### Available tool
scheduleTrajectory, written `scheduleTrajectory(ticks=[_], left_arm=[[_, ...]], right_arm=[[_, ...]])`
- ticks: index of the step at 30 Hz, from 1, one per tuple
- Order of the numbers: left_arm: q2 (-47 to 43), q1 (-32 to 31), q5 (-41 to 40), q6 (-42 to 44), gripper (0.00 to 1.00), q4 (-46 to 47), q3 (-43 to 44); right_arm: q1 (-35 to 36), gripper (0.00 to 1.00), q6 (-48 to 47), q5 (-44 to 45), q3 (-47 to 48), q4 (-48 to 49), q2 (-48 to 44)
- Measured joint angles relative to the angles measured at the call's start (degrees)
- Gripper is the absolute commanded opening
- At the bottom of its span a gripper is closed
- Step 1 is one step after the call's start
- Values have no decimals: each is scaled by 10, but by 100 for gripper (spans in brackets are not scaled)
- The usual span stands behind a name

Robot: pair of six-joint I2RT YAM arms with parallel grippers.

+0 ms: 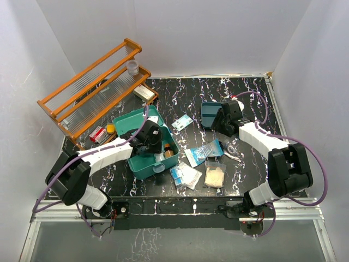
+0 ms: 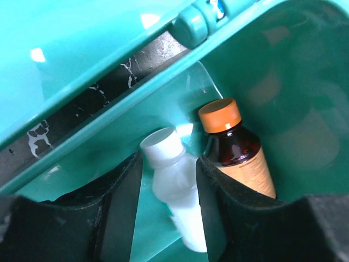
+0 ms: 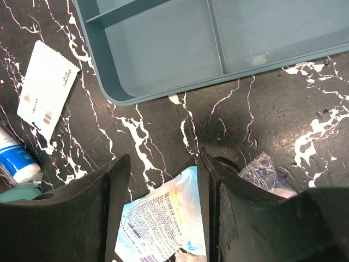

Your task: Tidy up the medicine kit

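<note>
Medicine kit (image 1: pixel 143 165) centre-left of top view, lid open. Left gripper (image 2: pixel 169 166) inside, straddling white bottle (image 2: pixel 173 191) beside orange-capped amber bottle (image 2: pixel 235 155); clamped or released, cannot tell. Best release fully, lift straight, spare amber bottle. Right gripper (image 3: pixel 162 164) open, empty, over sachet (image 3: pixel 161 218)

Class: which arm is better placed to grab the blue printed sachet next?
Probably right: the right gripper hangs open over the sachet; the left gripper is inside the medicine kit.

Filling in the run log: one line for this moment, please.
left gripper: inside kit, astride white bottle, grip unclear | amber bottle: beside it | right gripper: open, over packet near tray
</note>
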Motion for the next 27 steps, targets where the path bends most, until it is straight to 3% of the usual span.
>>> scheduleTrajectory(ticks=[9, 17, 27], left_arm=[[8, 3, 34, -7, 33, 12, 0], [-17, 4, 36, -14, 45, -10, 3], [-38, 9, -3, -7, 55, -58, 66]], right_arm=[[1, 50, -1, -1, 1, 0, 11], [1, 50, -7, -1, 7, 0, 15], [1, 50, -12, 4, 16, -2, 14]])
